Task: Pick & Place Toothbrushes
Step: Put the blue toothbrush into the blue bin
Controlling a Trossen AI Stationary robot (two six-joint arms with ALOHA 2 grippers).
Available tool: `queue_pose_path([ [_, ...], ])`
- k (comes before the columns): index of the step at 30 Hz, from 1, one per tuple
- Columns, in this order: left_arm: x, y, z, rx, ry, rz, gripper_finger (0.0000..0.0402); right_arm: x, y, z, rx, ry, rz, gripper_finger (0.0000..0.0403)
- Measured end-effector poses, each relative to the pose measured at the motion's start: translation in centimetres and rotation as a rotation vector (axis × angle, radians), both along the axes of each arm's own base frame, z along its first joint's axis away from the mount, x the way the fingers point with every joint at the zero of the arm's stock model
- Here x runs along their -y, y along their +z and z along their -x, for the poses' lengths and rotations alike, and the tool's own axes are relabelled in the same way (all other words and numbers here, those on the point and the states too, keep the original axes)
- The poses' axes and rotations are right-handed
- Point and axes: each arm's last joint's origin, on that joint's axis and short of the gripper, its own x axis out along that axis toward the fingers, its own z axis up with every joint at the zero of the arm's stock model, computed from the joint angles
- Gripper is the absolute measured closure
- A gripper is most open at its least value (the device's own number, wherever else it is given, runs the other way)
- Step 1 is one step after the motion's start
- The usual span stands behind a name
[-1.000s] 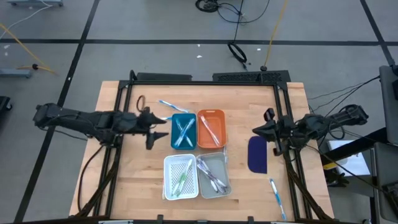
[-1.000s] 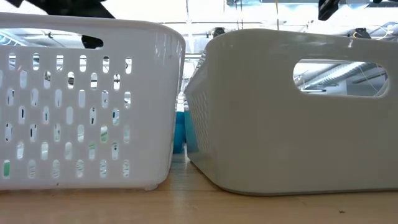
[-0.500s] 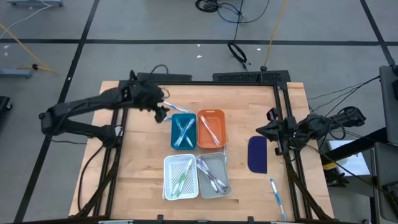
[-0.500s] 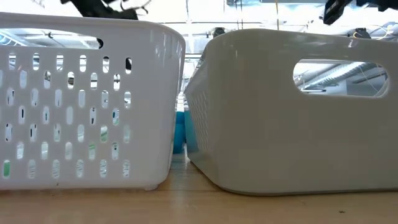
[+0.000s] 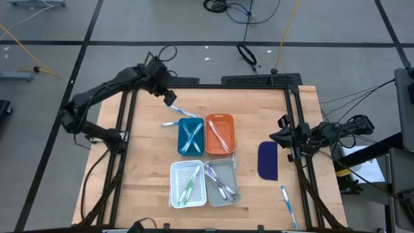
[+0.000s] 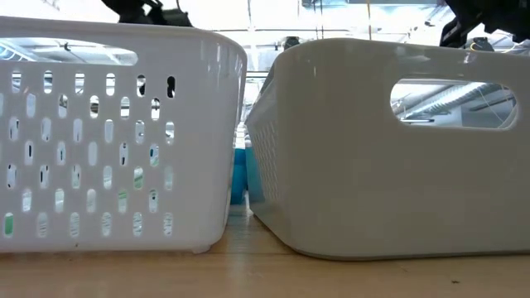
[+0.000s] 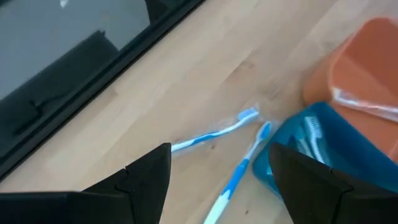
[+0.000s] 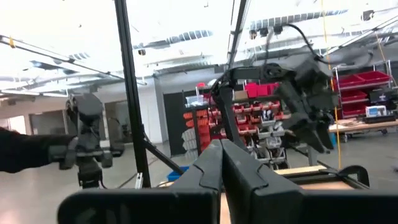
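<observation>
High view: we see the left gripper [image 5: 169,98] has swung from beside the blue tray [image 5: 190,136] to the table's far edge, fingers apart, above two loose toothbrushes [image 5: 173,118]. The right gripper [image 5: 282,137] waits at the right edge, fingers together.

Low view: white basket [image 6: 116,136] and grey basket [image 6: 389,145] block most of it.

Left wrist view: both blue brushes [image 7: 214,132] lie on wood just beside the blue tray. We judge a pick comes next.

Right wrist view: pressed fingers [image 8: 211,168], nothing held.
</observation>
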Motion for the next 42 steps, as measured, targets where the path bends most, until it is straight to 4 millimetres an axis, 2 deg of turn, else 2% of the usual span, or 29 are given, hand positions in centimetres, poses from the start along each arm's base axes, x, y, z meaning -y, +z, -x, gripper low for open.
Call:
queue_pose_path([
  [8,-3.2,-1.9,-1.1,-0.178,-0.048,0.106,0.0130,0.2,-0.2,0.5,0.009,-0.004,0.001,0.0403],
  [12,-4.2,-2.7,-2.0,-0.255,-0.155,0.123,0.0130,0.2,-0.2,0.5,0.011,-0.004,0.001,0.0403],
  [17,-4.2,-4.2,-3.3,-0.343,-0.366,0.119,0.0127,0.2,-0.2,0.5,0.009,-0.003,-0.001,0.0403],
  [22,-3.9,-5.7,-4.5,-0.465,-0.529,0.047,0.0086,0.2,-0.2,0.5,0.007,0.003,-0.013,0.0403],
  [26,-3.9,-6.7,-5.0,-0.513,-0.611,0.032,0.0049,0.2,-0.2,0.5,0.005,0.014,-0.035,0.0403],
  [30,-3.9,-6.7,-5.1,-0.507,-0.623,0.037,0.0031,0.2,-0.2,0.5,0.004,0.016,-0.039,0.0403],
  [36,-3.7,-7.0,-5.4,-0.479,-0.625,0.034,0.0024,0.2,-0.2,0.5,0.004,0.017,-0.041,0.0403],
  [42,-2.9,-8.4,-5.3,-0.506,-0.747,0.023,0.0043,0.2,-0.2,0.5,0.004,0.017,-0.041,0.0403],
])
